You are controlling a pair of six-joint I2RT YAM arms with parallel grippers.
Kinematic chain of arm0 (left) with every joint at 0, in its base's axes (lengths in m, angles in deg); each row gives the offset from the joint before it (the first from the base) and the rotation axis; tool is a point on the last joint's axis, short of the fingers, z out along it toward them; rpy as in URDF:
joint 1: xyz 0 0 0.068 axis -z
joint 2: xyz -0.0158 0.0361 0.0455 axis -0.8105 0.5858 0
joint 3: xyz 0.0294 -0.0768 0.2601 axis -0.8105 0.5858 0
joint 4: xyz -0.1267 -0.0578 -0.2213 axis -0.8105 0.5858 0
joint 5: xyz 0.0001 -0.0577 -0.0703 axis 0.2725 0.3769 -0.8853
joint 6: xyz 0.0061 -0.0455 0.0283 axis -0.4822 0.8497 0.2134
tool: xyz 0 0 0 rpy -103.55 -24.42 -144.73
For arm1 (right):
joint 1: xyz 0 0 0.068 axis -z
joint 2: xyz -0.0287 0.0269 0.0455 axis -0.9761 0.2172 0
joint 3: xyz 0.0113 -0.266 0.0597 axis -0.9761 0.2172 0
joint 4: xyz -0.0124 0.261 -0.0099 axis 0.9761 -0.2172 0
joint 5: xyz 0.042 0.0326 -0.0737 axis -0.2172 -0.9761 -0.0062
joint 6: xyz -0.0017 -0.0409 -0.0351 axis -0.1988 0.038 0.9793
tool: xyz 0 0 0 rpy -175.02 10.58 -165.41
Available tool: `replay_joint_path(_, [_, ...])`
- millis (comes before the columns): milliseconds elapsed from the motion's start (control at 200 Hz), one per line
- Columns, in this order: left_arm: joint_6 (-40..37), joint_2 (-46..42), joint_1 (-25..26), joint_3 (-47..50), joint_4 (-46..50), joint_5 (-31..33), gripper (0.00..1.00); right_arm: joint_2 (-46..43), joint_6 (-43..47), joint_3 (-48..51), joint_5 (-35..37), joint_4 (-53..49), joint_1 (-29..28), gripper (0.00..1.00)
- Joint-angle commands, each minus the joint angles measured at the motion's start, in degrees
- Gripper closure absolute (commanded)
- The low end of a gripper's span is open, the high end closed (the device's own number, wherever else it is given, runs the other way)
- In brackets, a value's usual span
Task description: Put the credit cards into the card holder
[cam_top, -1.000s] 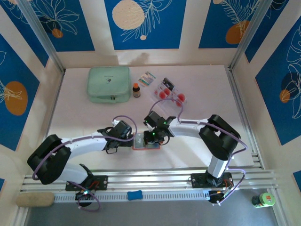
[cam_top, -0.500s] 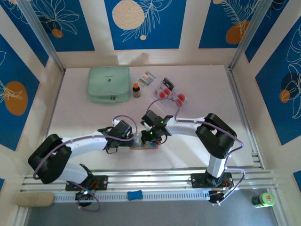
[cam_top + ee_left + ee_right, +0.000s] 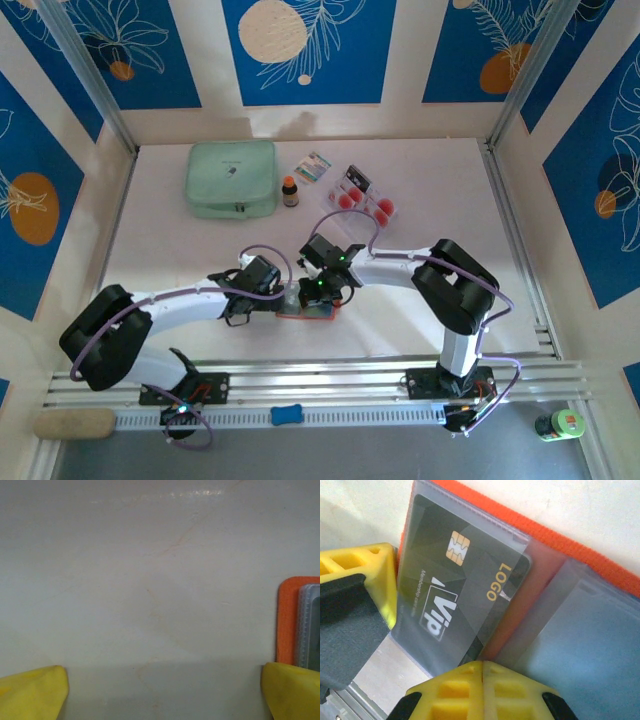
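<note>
The orange card holder (image 3: 318,314) lies open on the table between both grippers. In the right wrist view its clear pocket (image 3: 470,535) holds a dark card (image 3: 455,590) with a gold chip, most of the way in. My right gripper (image 3: 482,666) is shut, its tips pressed against that card's outer corner. My left gripper (image 3: 162,695) is open wide; one yellow finger (image 3: 295,690) sits at the holder's orange edge (image 3: 286,622) and nothing lies between the fingers. A clear plastic pack with small round red things in it lies farther back.
A mint-green zip pouch (image 3: 232,178) sits at the back left, with a small brown bottle (image 3: 290,191) and a patterned packet (image 3: 316,166) beside it. The metal rail (image 3: 330,378) runs along the near edge.
My right gripper has slid a little to the left over the holder, staying shut. The holder has shifted slightly left with it. The left arm has stayed put.
</note>
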Motion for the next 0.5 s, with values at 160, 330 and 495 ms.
replay_joint_path(160, [0.69,0.74,-0.46,1.79,-3.42,-3.34,0.0,-2.0,0.93,0.05,-2.38,-1.24,1.26,1.0])
replay_joint_path(330, [0.46,-1.53,-0.54,0.73,-1.31,-1.59,0.0,-7.24,1.72,0.22,-1.6,-3.36,3.95,1.0])
replay_joint_path(495, [-0.39,-4.09,-0.64,-0.62,0.78,-0.27,0.0,-11.82,2.51,1.21,-0.89,-4.96,7.05,0.97])
